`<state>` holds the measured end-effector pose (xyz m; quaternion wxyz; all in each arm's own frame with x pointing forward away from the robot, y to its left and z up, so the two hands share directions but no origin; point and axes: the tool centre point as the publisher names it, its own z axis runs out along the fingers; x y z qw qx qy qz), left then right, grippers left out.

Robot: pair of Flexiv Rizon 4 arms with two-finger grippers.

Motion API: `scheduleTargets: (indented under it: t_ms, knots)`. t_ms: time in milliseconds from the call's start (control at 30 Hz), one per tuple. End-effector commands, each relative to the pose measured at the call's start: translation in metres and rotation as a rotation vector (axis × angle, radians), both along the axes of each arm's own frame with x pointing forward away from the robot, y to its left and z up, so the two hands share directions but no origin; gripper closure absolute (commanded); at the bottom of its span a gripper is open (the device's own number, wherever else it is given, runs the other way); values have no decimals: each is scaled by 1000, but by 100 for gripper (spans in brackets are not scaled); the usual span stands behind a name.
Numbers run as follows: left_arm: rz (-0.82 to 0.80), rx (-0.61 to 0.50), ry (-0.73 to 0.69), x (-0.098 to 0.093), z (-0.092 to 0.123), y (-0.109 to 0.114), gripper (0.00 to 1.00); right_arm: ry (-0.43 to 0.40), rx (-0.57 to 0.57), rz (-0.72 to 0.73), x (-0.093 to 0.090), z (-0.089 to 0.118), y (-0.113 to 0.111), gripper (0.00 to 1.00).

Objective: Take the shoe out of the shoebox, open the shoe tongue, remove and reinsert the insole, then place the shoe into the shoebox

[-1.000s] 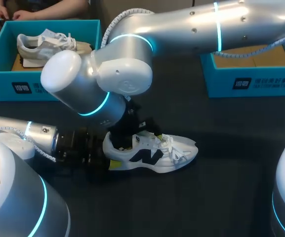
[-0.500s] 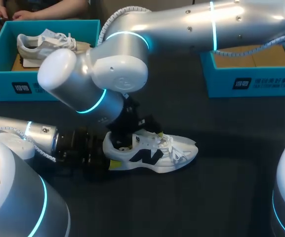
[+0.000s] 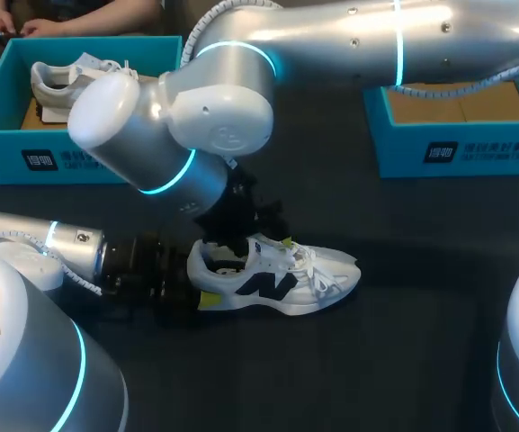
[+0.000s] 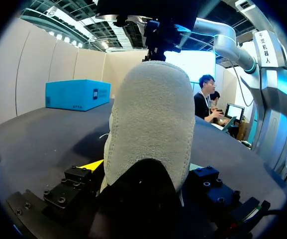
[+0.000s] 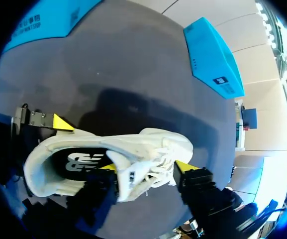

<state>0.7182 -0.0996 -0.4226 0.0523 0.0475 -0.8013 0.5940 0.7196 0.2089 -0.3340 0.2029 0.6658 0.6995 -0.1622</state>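
Note:
A white sneaker [image 3: 281,274] with a dark side logo lies on the black table, toe to the right. My left gripper [image 3: 196,290] is shut on its grey suede heel [image 4: 150,124], one finger on each side. My right arm reaches past the middle, and its gripper [image 3: 241,241] stands over the shoe's mouth. In the right wrist view that gripper [image 5: 145,168] is open astride the tongue [image 5: 133,167]. One yellow fingertip [image 5: 108,168] is inside the shoe above the black insole [image 5: 81,162]. The other fingertip [image 5: 183,167] is just outside the laces.
A teal shoebox [image 3: 79,162] at the back left holds a grey sneaker [image 3: 88,81]. A second teal box [image 3: 457,148] stands at the back right, its brown floor showing. The right arm's big elbow [image 3: 178,126] hangs over the table's left middle.
The right gripper's fingers have drawn closer together around the tongue, and the right arm's elbow has shifted slightly. The shoe and the left gripper have stayed put.

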Motion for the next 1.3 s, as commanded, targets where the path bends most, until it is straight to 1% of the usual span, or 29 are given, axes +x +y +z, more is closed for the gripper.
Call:
scheduleTargets:
  t_ms: [33,67,100,167,200,367,533,867,1000,1133,1300]
  knots:
    - [-1,4,2,1,0,0,100,-73,47,-156,-3,3,-5,76]
    - [-1,4,2,1,0,0,100,-70,50,-156,-3,3,-5,80]
    - [-1,4,2,1,0,0,100,-65,53,-158,-2,4,-5,88]
    - [-1,4,2,1,0,0,100,-67,63,-155,-1,4,-5,98]
    - [-1,4,2,1,0,0,100,-66,67,-156,0,4,-6,100]
    - [-1,4,2,1,0,0,100,-65,92,-164,0,4,-15,100]
    - [-1,4,2,1,0,0,100,-93,131,-169,-3,6,-31,100]
    - [-1,4,2,1,0,0,100,-105,113,-171,-1,9,-62,100]
    - [-1,4,2,1,0,0,100,-101,90,-174,1,6,-74,100]
    - [-1,4,2,1,0,0,100,-100,87,-198,-2,2,-84,100]
    - [-1,4,2,1,0,0,100,-94,88,-209,-2,-12,-92,100]
